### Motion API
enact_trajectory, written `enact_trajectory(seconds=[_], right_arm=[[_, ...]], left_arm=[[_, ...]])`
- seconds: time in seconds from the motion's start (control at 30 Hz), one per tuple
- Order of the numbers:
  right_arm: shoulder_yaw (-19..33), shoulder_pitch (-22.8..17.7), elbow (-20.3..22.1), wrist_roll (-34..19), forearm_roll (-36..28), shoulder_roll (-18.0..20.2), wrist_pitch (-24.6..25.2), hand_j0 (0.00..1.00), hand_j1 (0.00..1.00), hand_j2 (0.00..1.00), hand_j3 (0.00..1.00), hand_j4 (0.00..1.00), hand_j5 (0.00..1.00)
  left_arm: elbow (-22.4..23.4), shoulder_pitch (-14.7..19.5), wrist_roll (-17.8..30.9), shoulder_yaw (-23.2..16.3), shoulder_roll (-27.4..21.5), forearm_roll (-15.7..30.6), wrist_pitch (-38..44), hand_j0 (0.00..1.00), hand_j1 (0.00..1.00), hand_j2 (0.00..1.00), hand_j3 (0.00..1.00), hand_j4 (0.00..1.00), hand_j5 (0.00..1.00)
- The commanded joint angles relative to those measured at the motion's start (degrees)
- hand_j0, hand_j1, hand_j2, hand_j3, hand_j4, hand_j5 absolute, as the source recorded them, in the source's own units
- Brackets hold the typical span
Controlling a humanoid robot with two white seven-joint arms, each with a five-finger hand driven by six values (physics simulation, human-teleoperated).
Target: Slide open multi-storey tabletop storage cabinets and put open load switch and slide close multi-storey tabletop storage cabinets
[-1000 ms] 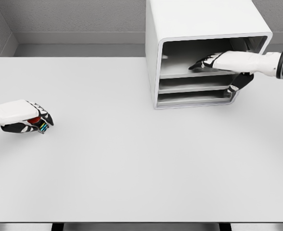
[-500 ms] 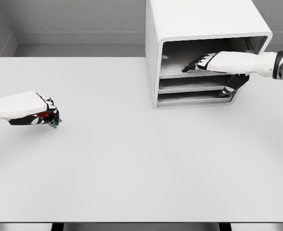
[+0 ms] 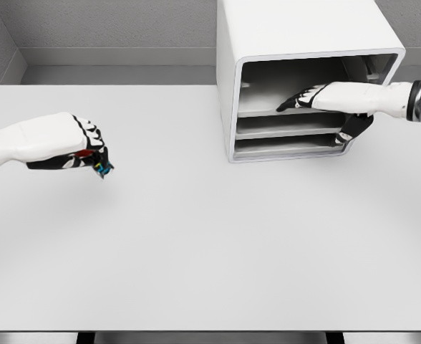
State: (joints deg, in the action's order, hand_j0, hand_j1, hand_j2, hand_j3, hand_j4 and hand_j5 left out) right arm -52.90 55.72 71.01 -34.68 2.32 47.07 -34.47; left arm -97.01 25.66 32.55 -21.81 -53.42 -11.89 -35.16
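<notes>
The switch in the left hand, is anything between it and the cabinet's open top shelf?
The table between them is bare, but the right hand reaches into the cabinet's top opening, partly blocking the way for the switch held by the left hand.

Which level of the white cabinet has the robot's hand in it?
The top level of the cabinet: the right hand reaches into it; the two lower levels hold no hand.

Bright, even, diffuse light (a clean simulator render) leaves the counter [image 3: 210, 251] nearly shadowless; the cabinet [image 3: 296, 43] interior is darker, and edges look slightly soft.
</notes>
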Motion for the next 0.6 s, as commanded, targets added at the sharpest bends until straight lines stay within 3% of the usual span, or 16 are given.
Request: enact_trajectory(seconds=[0.0,0.23,0.57], right_arm=[[-0.8,0.0,0.4,-0.3,0.7,0.2,-0.5,1.0,1.0,1.0,1.0,1.0,1.0],[-0.9,-0.2,4.2,-0.3,0.7,1.4,-0.5,1.0,1.0,1.0,1.0,1.0,1.0],[-1.2,-2.1,9.8,0.0,0.4,5.6,-0.5,1.0,1.0,1.0,1.0,1.0,1.0]], left_arm=[[-1.4,0.3,0.0,0.0,0.1,1.3,0.2,0.42,0.42,0.42,0.42,0.42,0.42],[-3.0,4.3,0.0,-0.2,0.2,4.0,0.2,0.42,0.42,0.42,0.42,0.42,0.42],[-4.0,6.8,-0.1,-0.4,2.4,4.9,0.2,0.42,0.42,0.42,0.42,0.42,0.42]])
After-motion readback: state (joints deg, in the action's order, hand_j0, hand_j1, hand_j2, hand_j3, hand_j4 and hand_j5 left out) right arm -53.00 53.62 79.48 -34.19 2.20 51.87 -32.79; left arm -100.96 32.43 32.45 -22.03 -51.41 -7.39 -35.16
